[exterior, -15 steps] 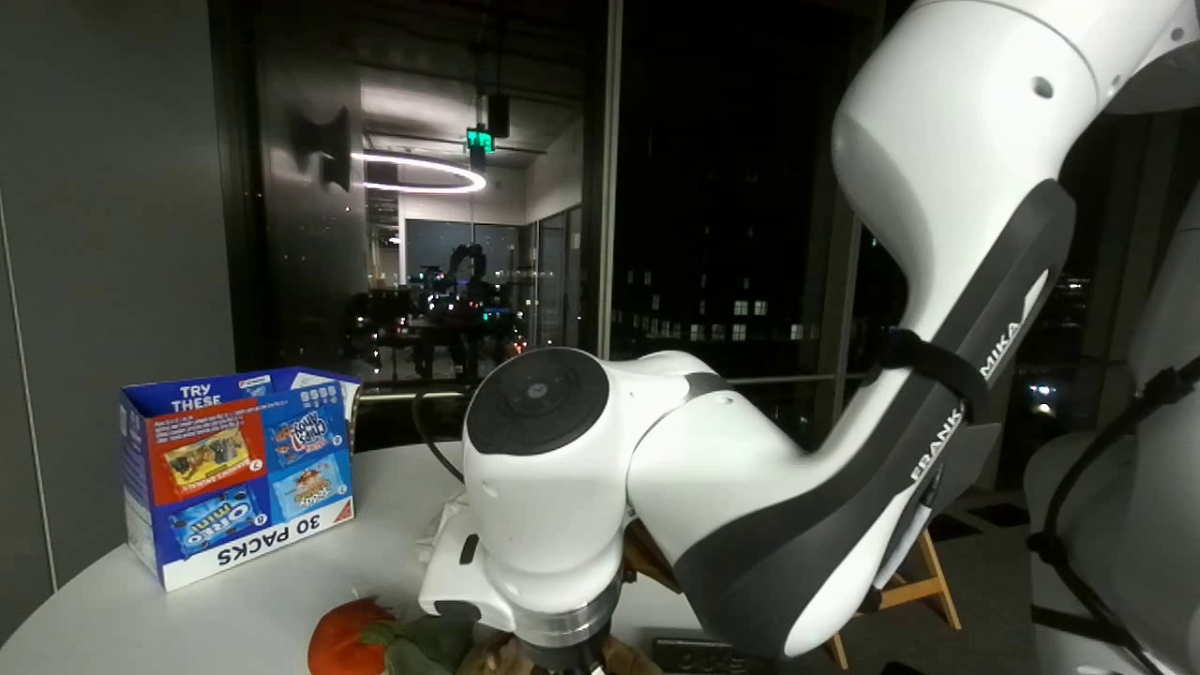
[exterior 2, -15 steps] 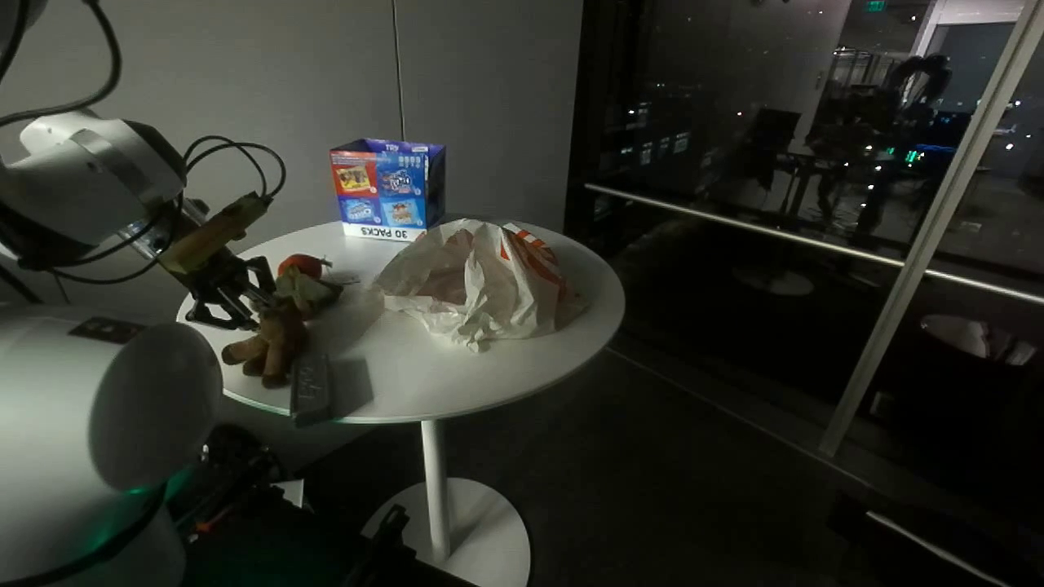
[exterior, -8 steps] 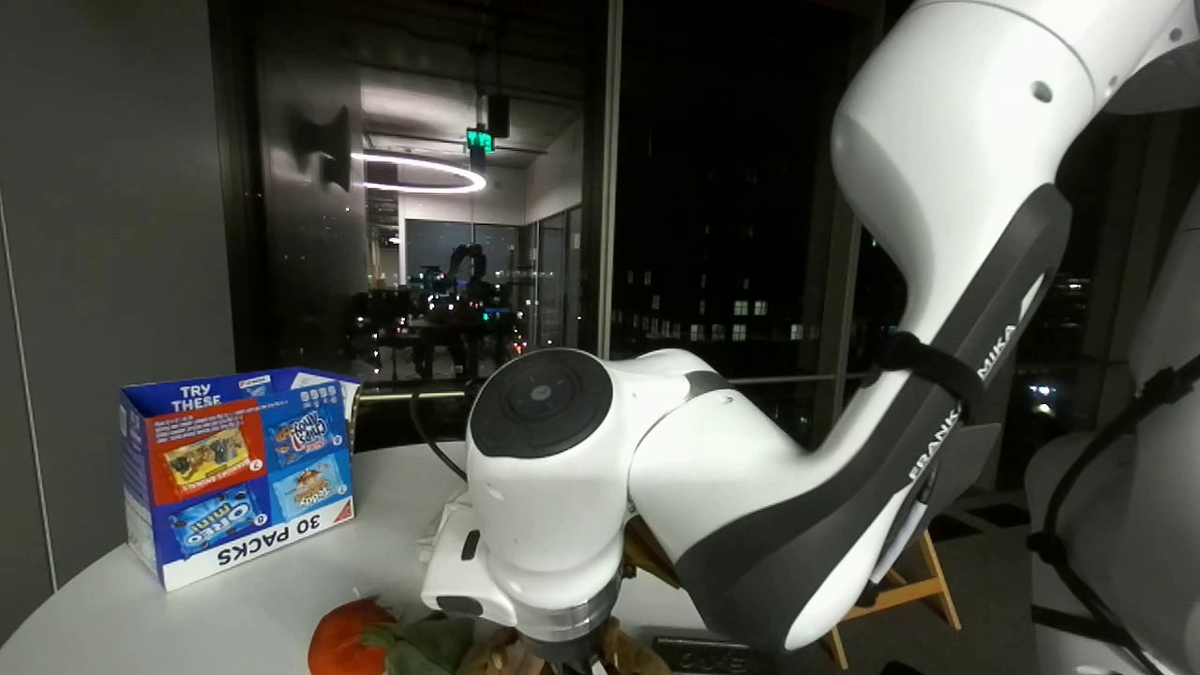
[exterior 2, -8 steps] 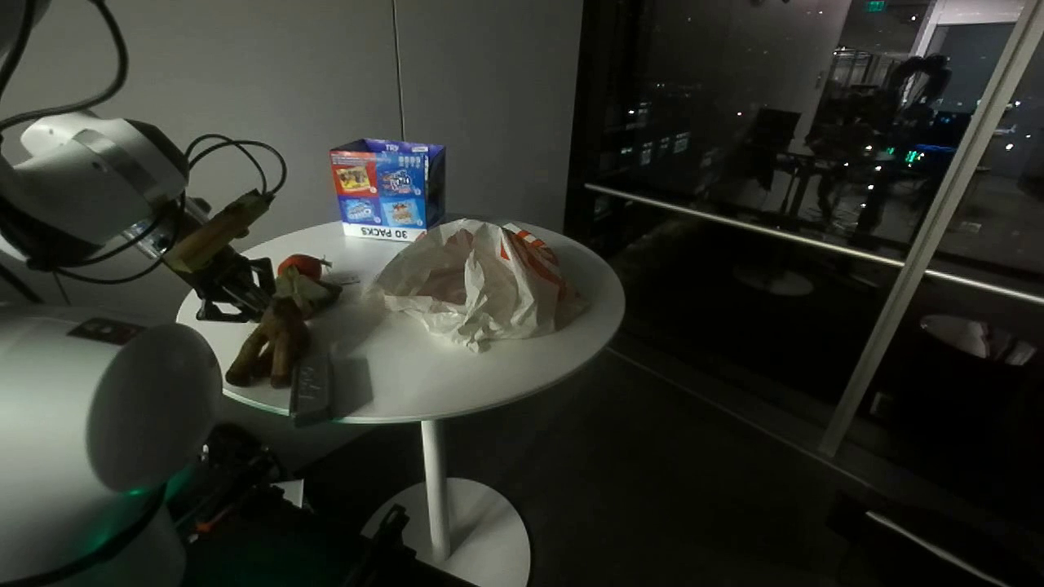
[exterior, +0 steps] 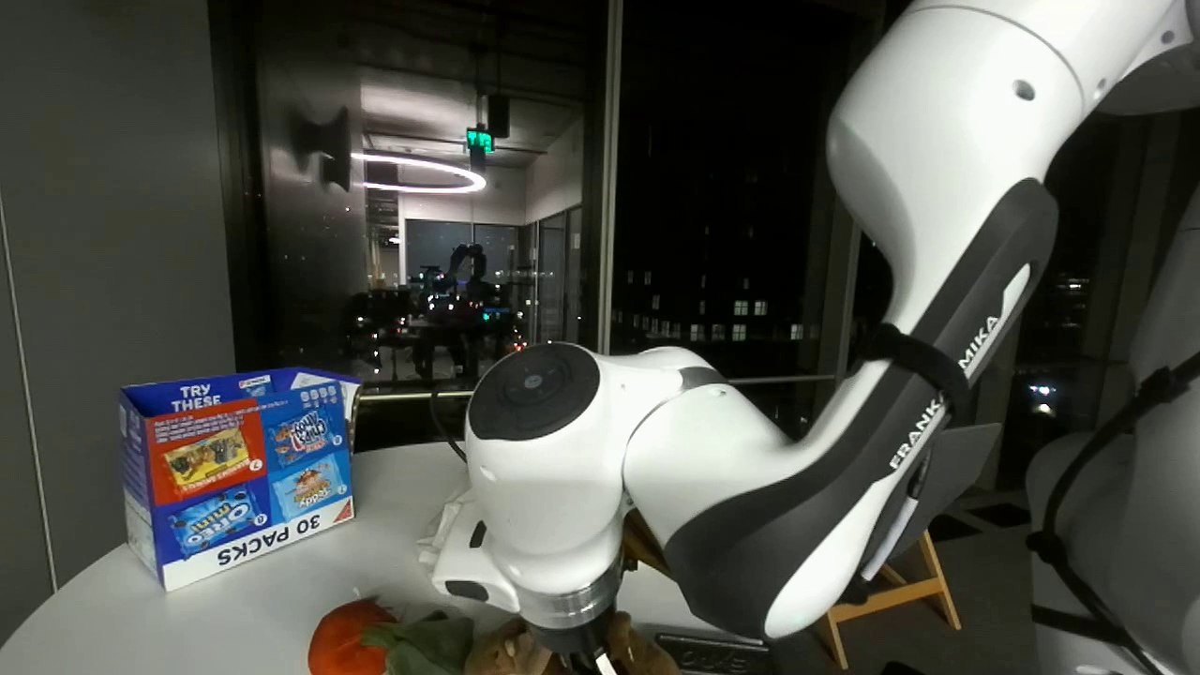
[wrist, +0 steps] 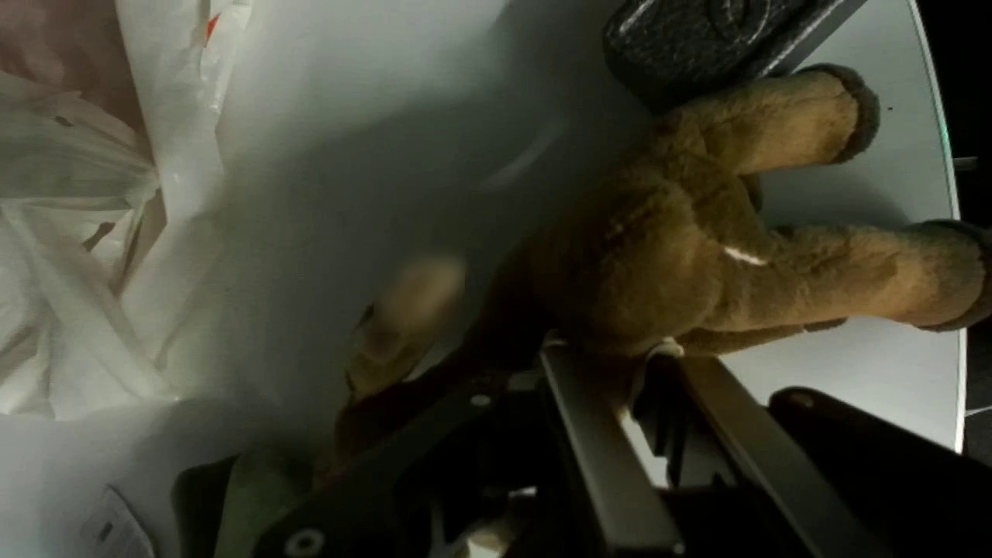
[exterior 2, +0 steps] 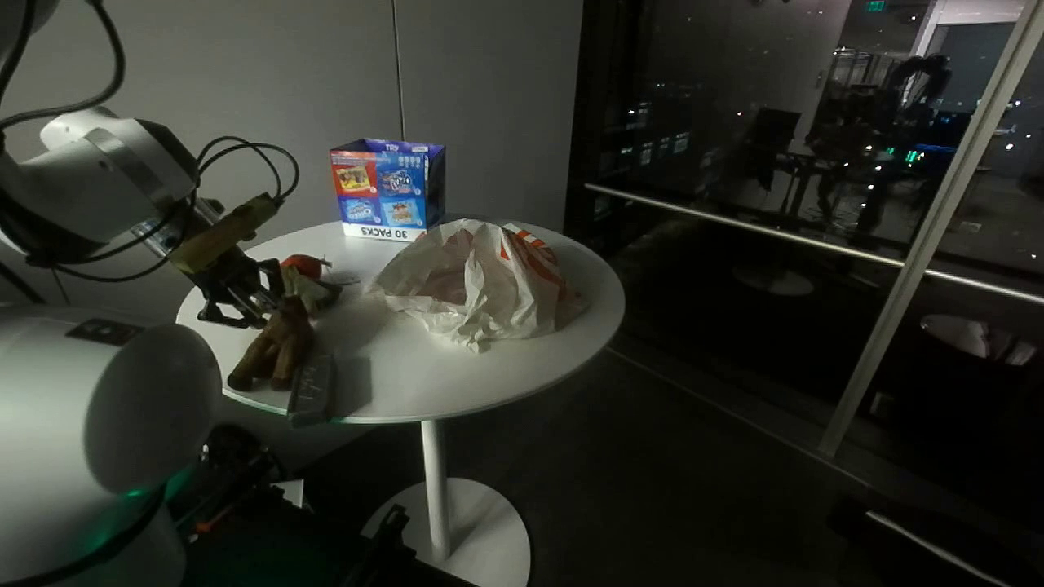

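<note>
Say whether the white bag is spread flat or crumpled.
Crumpled. The white bag bulges above the table in an exterior view, and the wrist view shows its creases.

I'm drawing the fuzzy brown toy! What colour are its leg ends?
The leg ends look dark brown, seen best in the wrist view.

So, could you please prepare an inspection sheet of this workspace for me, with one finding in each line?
Surface: round white table on a central post.
Job's things: brown plush toy, its legs pointing toward the nearby table edge.
Clutter: orange-red soft item with a green piece beside it, dark grey lettered object, crumpled white bag, open-topped snack box.
Fingers: slightly apart, tips seemingly against the toy; whether they grip it cannot be told.
Cables: black cables hang in loops beside the robot arm.
Surroundings: grey wall, dark windows with reflections, wooden legs behind the arm.
</note>
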`<state>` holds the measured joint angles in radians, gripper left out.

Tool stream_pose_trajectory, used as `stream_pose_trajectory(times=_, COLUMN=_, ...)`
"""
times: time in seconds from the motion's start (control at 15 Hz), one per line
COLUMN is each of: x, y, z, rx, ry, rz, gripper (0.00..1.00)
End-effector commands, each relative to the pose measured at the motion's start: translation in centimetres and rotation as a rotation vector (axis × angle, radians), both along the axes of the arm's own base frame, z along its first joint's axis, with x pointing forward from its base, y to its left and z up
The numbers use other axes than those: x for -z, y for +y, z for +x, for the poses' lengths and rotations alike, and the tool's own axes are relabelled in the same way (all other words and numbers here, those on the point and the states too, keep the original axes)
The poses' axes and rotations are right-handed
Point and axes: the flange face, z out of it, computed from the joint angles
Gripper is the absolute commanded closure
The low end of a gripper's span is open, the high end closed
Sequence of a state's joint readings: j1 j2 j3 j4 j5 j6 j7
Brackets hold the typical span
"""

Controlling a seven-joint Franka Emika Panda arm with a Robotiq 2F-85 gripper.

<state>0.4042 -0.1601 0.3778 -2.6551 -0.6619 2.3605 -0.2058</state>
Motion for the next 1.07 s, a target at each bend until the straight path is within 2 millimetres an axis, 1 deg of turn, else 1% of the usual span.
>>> stream_pose_trajectory(times=0.0, x=-0.3, y=-0.4, z=0.5, rx=0.015, ry=0.018, rz=-0.005, gripper=0.96)
stream_pose_trajectory(times=0.07, x=-0.3, y=-0.4, z=0.5, rx=0.018, ry=0.016, rz=-0.003, gripper=0.96)
stream_pose_trajectory(times=0.13, x=-0.3, y=-0.4, z=0.6, rx=0.021, ry=0.015, rz=0.0, gripper=0.92)
stream_pose_trajectory(times=0.2, x=-0.5, y=-0.5, z=0.5, rx=0.026, ry=0.003, rz=0.003, gripper=0.92)
stream_pose_trajectory(times=0.33, x=-1.7, y=-0.7, z=0.4, rx=0.053, ry=-0.06, rz=0.012, gripper=0.92)
stream_pose_trajectory(times=0.4, x=-2.9, y=-1.1, z=0.3, rx=0.089, ry=-0.126, rz=0.026, gripper=0.92)
stream_pose_trajectory(times=0.6, x=-5.5, y=-2.6, z=0.3, rx=0.185, ry=-0.228, rz=0.048, gripper=0.92)
stream_pose_trajectory(times=0.73, x=-6.9, y=-4.0, z=0.7, rx=0.251, ry=-0.297, rz=0.033, gripper=0.93)
stream_pose_trajectory(times=0.87, x=-7.4, y=-5.7, z=1.6, rx=0.33, ry=-0.356, rz=-0.01, gripper=0.93)
stream_pose_trajectory(times=1.0, x=-6.7, y=-7.4, z=2.9, rx=0.458, ry=-0.336, rz=-0.054, gripper=0.93)
